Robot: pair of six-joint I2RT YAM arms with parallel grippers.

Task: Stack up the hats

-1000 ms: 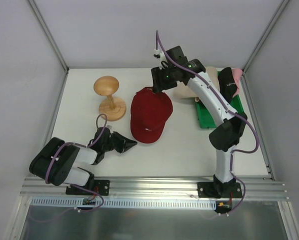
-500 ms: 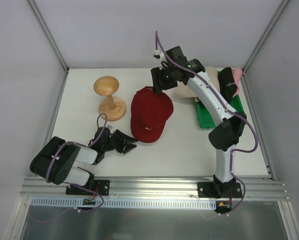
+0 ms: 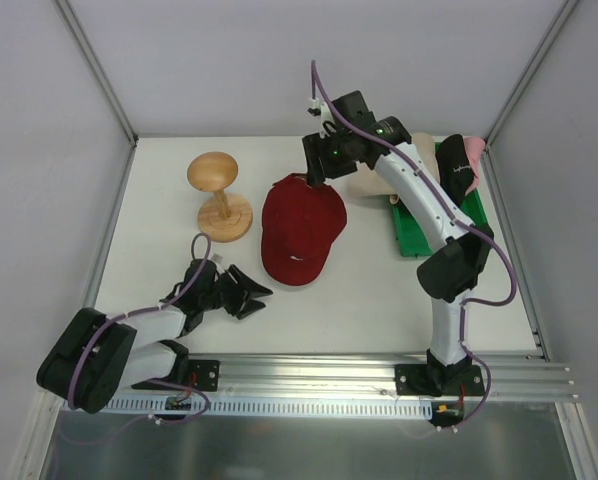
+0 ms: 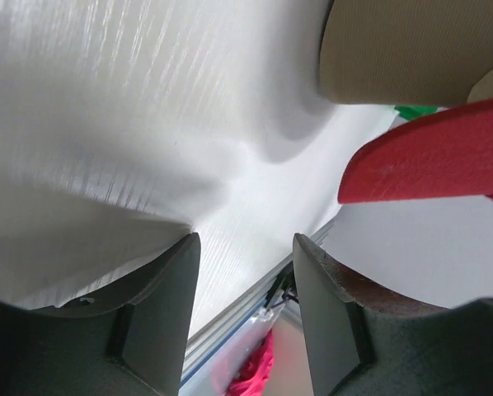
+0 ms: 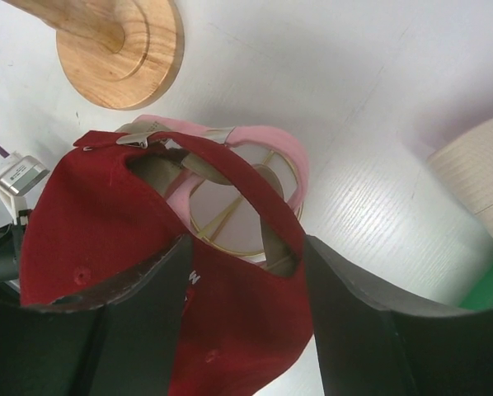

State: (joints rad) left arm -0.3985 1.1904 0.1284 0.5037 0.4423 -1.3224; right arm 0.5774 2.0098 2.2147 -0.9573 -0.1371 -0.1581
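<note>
- The right gripper [image 5: 246, 243] hangs over the back of the red cap [image 5: 106, 223]. Its jaws are spread, one on each side of the cap's rear opening.
- The red fabric passes below and between these jaws. I cannot tell if the pads touch it.
- Just ahead of the right jaws, the red cap lies on top of a pink hat [image 5: 267, 142]. The pink edge shows through the rear opening and beyond the strap.
- Inside the pink hat the gold wire stand [image 5: 222, 219] is visible, so both hats sit on it.
- Further ahead and to the left of the right jaws is the round base of the wooden stand [image 5: 119, 49]. It is apart from the red cap.
- To the right of these jaws lies a cream hat [image 5: 477, 177], close to a green tray [image 3: 411, 240]. A black hat [image 3: 457, 172] rests on the far end of the tray.
- The left gripper [image 4: 245, 247] is low over the table [image 3: 359, 300]. Its jaws are spread and nothing is between them.
- Ahead of the left jaws and to their right the brim of the red cap shows, not touching them.
</note>
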